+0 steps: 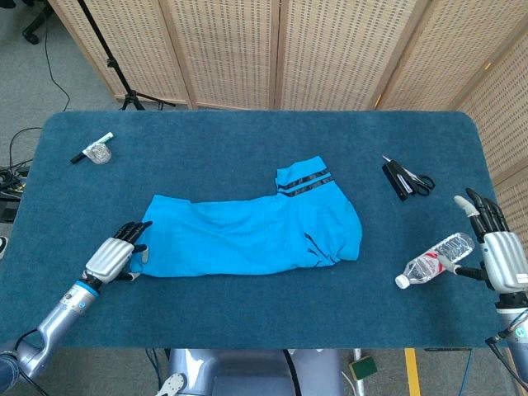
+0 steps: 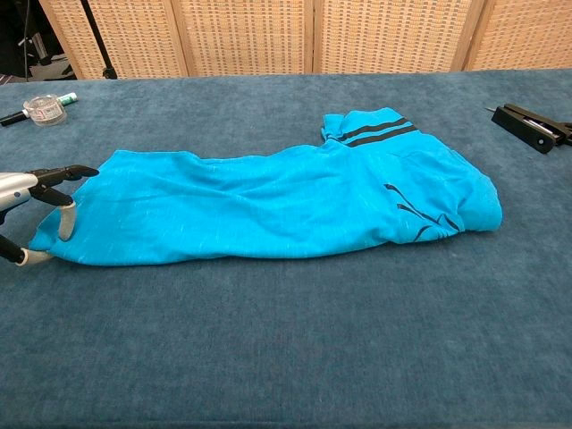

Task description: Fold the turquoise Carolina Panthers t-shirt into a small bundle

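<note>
Risk: left hand at lower left of head view, fingers curling onto t-shirt hem corner; cannot tell if cloth is pinched. If only top layer caught, fold drags unevenly, layers slide apart.

Right hand at right edge, fingers spread wide, holding nothing, just beside water bottle; could knock it rolling.

T-shirt at frame centre on table, long axis left-right. Striped sleeve end upper right, hem end pointing lower left toward left hand.

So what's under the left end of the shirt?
Only the blue table shows around it. The left hand curls at the t-shirt corner; anything beneath the cloth is covered.
</note>
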Controlling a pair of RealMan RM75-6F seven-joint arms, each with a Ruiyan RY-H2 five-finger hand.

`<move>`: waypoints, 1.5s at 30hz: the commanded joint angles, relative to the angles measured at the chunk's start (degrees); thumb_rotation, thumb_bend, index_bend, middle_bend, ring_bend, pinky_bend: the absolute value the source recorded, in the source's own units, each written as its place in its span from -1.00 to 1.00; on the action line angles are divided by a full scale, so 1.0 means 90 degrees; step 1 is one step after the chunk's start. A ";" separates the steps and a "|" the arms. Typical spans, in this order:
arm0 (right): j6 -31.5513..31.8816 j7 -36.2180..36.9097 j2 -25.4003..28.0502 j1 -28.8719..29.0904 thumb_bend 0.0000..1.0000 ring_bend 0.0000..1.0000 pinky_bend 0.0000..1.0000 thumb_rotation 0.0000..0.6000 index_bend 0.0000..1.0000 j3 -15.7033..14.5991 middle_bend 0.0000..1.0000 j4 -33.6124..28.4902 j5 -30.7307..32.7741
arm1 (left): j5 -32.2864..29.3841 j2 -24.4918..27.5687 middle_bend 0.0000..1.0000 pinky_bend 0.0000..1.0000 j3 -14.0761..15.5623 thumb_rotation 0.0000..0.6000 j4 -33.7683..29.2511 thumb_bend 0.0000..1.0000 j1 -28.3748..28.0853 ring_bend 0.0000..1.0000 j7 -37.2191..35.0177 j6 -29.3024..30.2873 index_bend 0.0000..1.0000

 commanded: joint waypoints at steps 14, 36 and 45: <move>0.0012 0.0054 0.0004 -0.0006 -1.00 -1.00 -1.00 1.00 -1.00 0.0019 -1.00 0.0005 0.0000 | -0.0020 0.0050 -1.00 -1.00 -0.0025 1.00 -0.0012 -0.08 0.0006 -1.00 0.0147 0.0054 0.61; 0.0041 -0.0168 -0.0084 -0.0008 -1.00 -1.00 -1.00 1.00 -1.00 0.0042 -1.00 0.0066 0.0019 | -0.0117 0.0893 -1.00 -1.00 0.0112 1.00 -0.0246 -0.05 0.0453 -1.00 0.0448 0.0389 0.71; 0.0058 -0.0176 -0.0086 -0.0016 -1.00 -1.00 -1.00 1.00 -1.00 0.0047 -1.00 0.0061 0.0014 | -0.0378 0.1118 -1.00 -1.00 0.0002 1.00 -0.0058 -0.05 0.0699 -1.00 0.0363 0.0408 0.71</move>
